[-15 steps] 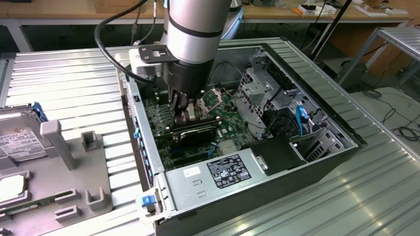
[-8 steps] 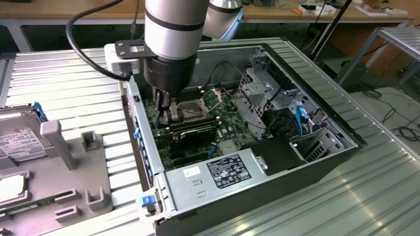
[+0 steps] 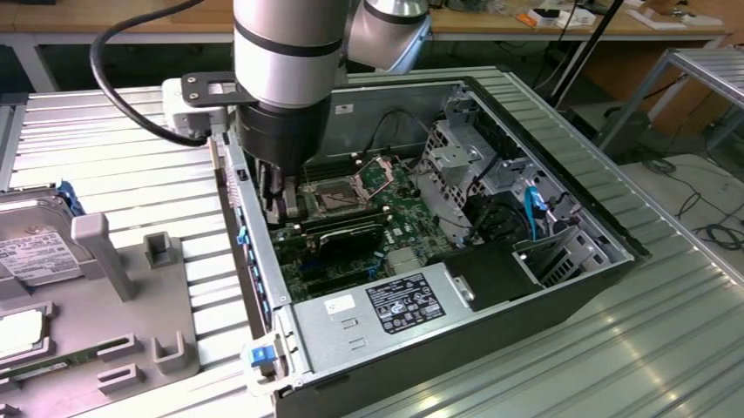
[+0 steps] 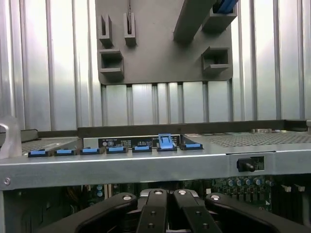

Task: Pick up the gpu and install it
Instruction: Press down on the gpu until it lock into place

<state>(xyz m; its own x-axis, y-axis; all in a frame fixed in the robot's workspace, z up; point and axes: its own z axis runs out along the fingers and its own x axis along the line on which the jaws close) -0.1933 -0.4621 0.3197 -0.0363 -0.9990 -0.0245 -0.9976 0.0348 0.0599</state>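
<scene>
1. The gpu [image 3: 347, 237] sits inside the open computer case [image 3: 558, 165], lying across the green motherboard [image 3: 395, 213] below the CPU socket [image 3: 337, 198]; only its dark top face and edge show, and whether it is fully seated in its slot cannot be told.
2. The gripper [image 3: 277, 205] reaches down into the case just beside the card's bracket end, by the case's rear wall. Its fingers [image 4: 158, 213] appear drawn together in the wrist view, with nothing seen between them, though their tips are cut off.
3. The arm's thick grey body [image 3: 288, 52] blocks the upper left part of the case interior in the exterior view.
4. A row of blue slot latches [image 4: 114, 150] lines the rear wall; one stands raised.
5. The silver power supply [image 3: 384, 305] fills the near corner.
6. A grey parts tray [image 3: 139, 296] lies on the ribbed metal table [image 3: 651, 340], at the exterior view's left, holding a hard drive [image 3: 35, 252].
</scene>
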